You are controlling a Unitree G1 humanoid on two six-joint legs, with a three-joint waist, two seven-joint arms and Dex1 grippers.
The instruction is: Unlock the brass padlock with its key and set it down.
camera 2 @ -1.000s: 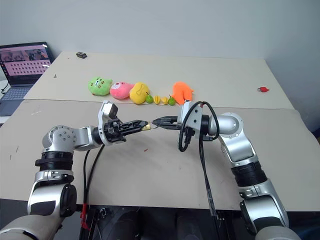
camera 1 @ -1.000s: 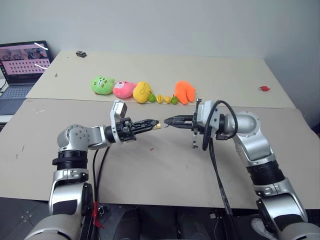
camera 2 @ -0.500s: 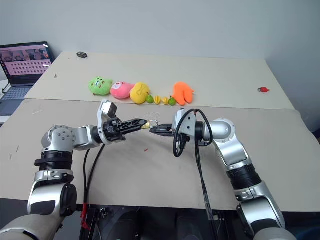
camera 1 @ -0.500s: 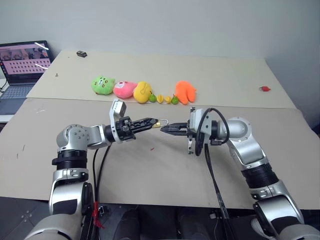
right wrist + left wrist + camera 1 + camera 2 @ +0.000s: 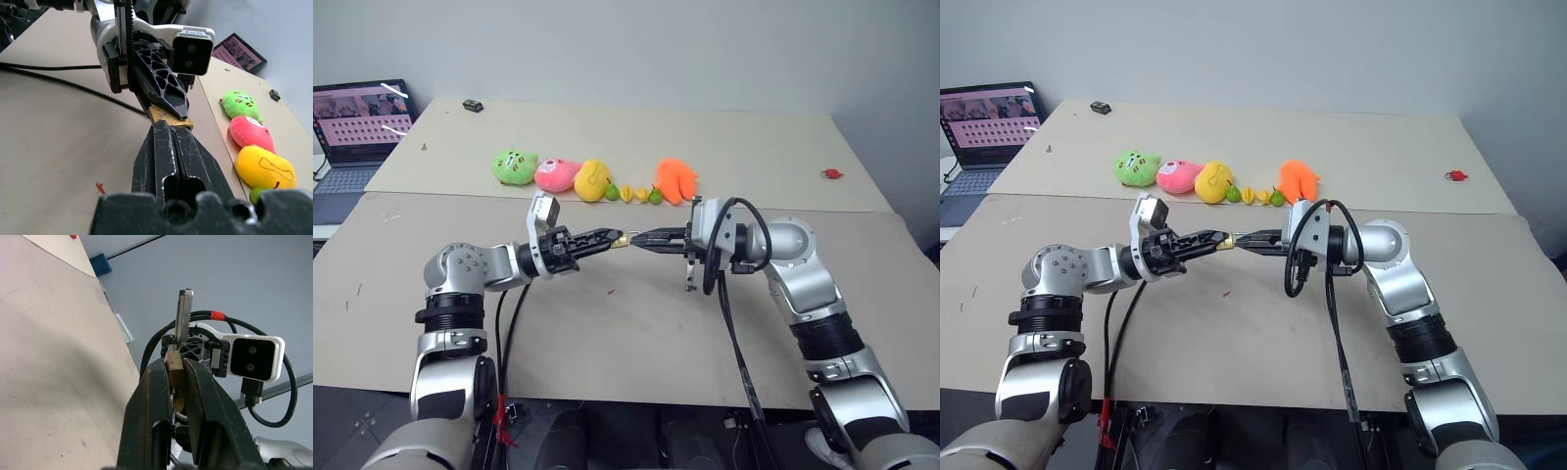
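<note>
Midair, left hand [image 5: 613,235] clamping brass padlock [image 5: 621,240], right hand [image 5: 639,237] pinched closed, tips touching the padlock.

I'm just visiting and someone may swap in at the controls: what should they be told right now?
Left gripper: shut on the brass padlock, held above the table.
Right gripper: fingers shut, tips meeting the padlock; whether it holds the key can't be told.
Done: padlock lifted, both grippers brought together at it.
Left: confirm the key is in, turn it, open the shackle, set the padlock down.
</note>
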